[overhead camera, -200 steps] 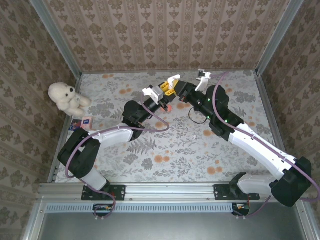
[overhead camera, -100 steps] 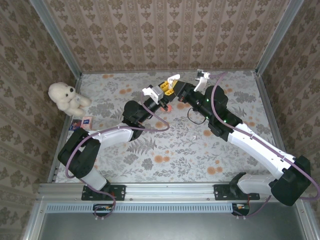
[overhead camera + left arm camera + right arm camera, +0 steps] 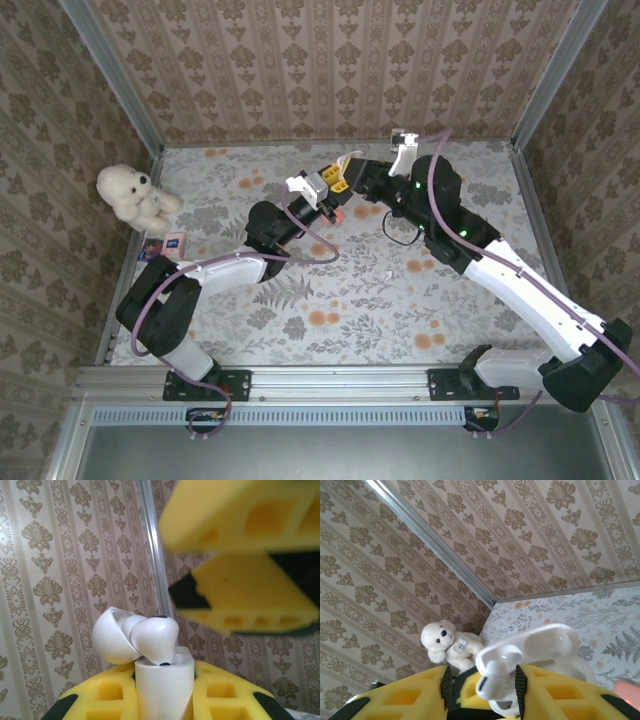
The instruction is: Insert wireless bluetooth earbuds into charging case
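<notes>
The white charging case (image 3: 164, 690) stands upright with my left gripper (image 3: 164, 680) shut on its body and its lid (image 3: 112, 637) swung open to the left. A white earbud (image 3: 155, 640) sits tilted in the case mouth, stem down. My right gripper (image 3: 482, 680) hovers just above with its yellow fingers (image 3: 240, 515) over the case. Its jaws are open on either side of the earbud (image 3: 495, 680), with a gap at the left pad. From above, the two grippers meet at the far middle of the table, left gripper (image 3: 325, 186) against right gripper (image 3: 350, 180).
A small orange-red thing (image 3: 338, 213) lies on the flowered table just below the grippers. A tiny white piece (image 3: 385, 272) lies nearer the middle. A white teddy bear (image 3: 132, 195) and a small card (image 3: 165, 245) sit at the left wall. A black cable (image 3: 395, 235) loops under the right arm.
My right gripper's jaws have parted from the earbud, and the right arm has drawn slightly up and back. The left gripper still holds the case in the same place.
</notes>
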